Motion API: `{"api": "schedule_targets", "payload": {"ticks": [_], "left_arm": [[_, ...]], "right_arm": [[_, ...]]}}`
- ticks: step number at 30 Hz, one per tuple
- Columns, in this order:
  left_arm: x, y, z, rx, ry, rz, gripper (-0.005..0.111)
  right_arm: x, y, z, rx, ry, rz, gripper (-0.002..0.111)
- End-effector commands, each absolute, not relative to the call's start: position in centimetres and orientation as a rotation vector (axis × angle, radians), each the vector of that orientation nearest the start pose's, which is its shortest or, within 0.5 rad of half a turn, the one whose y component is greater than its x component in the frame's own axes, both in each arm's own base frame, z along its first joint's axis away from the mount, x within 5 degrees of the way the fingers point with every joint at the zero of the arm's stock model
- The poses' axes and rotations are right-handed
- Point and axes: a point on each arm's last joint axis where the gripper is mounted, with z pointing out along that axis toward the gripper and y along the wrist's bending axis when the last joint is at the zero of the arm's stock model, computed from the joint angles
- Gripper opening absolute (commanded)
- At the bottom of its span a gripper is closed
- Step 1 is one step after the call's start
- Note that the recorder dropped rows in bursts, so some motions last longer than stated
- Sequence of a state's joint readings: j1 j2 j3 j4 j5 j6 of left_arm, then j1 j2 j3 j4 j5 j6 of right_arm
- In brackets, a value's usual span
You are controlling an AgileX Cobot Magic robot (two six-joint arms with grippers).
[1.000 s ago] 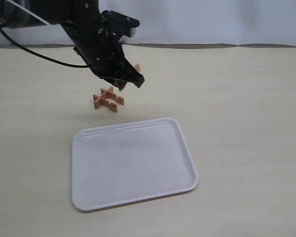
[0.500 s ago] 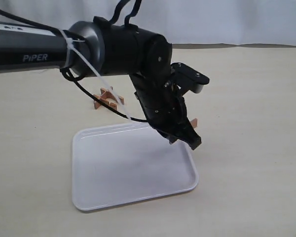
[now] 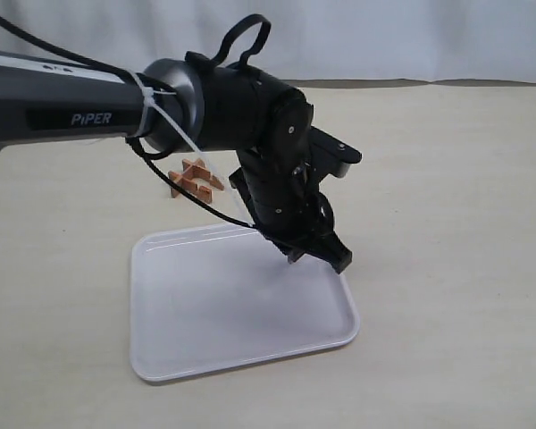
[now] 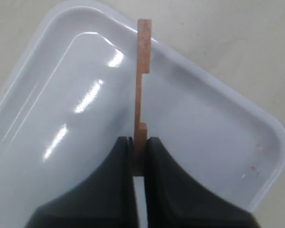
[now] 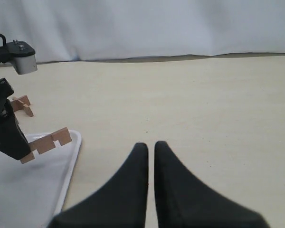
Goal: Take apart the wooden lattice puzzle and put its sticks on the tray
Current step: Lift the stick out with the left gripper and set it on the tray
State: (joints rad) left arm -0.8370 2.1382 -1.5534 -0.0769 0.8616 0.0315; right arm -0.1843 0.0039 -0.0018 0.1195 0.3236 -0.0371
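My left gripper (image 4: 139,152) is shut on one end of a flat reddish-brown stick (image 4: 142,80) with two notches. The stick points out over the white tray (image 4: 218,123). In the exterior view this gripper (image 3: 318,256) hangs low over the tray (image 3: 205,313) near its far right corner, and the arm hides the stick. The rest of the wooden lattice puzzle (image 3: 195,179) sits on the table behind the tray, partly screened by the arm and cable. The right wrist view shows the held stick (image 5: 48,142) at the tray's rim (image 5: 72,156). My right gripper (image 5: 150,148) is shut and empty above bare table.
The beige table (image 3: 447,197) stretches to the right of the tray. A white curtain (image 3: 411,36) closes off the back edge. A loose cable (image 3: 188,170) hangs from the left arm near the puzzle.
The left gripper has carried the stick from beside the puzzle to the tray's far right corner, then sunk a little. The puzzle's remaining sticks have stayed in place.
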Motion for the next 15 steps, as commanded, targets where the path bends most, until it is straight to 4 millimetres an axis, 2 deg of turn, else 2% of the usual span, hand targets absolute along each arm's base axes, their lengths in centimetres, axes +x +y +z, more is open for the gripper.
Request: {"api": "schedule_targets", "payload": {"ticks": [1, 3, 8, 10, 15], "left_arm": [[29.0, -32.9, 14.0, 1.156, 2.734, -0.197, 0.001], [29.0, -32.9, 13.7, 1.158, 2.734, -0.193, 0.006], [29.2, -32.8, 14.2, 1.159, 2.706, -0.186, 0.037], [29.3, -32.7, 14.8, 1.176, 2.682, -0.171, 0.045], [29.6, -31.9, 18.5, 1.234, 2.601, -0.054, 0.047]], "right_arm": [[5.4, -0.6, 18.4, 0.203, 1.791, -0.042, 0.005], [5.4, -0.6, 18.4, 0.203, 1.791, -0.042, 0.005], [5.4, -0.6, 18.4, 0.203, 1.791, -0.042, 0.005], [5.4, -0.6, 18.4, 0.203, 1.791, -0.042, 0.005], [5.4, -0.6, 18.4, 0.203, 1.791, -0.042, 0.005]]}}
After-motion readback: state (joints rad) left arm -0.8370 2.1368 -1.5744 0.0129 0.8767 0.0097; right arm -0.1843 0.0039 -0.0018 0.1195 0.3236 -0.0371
